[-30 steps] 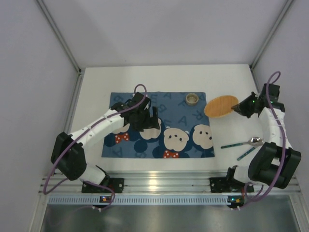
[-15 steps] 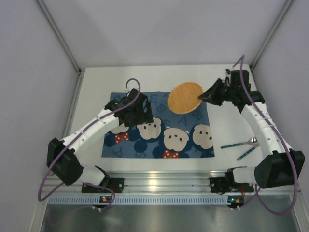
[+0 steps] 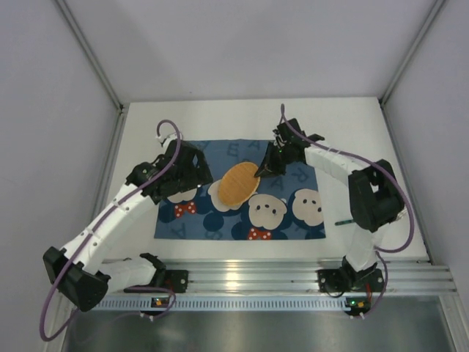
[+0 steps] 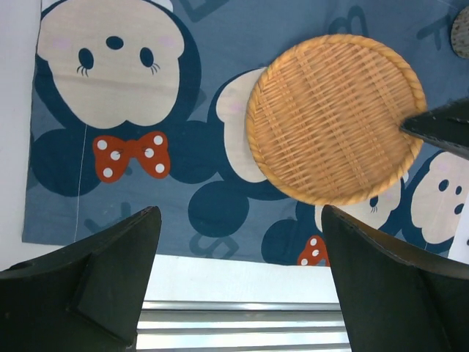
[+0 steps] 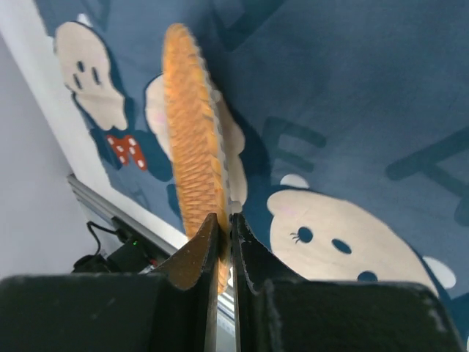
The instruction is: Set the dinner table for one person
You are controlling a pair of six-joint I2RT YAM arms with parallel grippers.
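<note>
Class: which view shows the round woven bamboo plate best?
Left wrist: the round woven bamboo plate faces it, weave clear. Top external shows it small, tilted; right wrist shows only its edge, pinched by the right gripper.

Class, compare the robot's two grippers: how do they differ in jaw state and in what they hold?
The left gripper stands wide open; the right gripper is pinched shut. The left holds nothing; the right grips the woven plate by its rim. Both are above the blue placemat.
</note>
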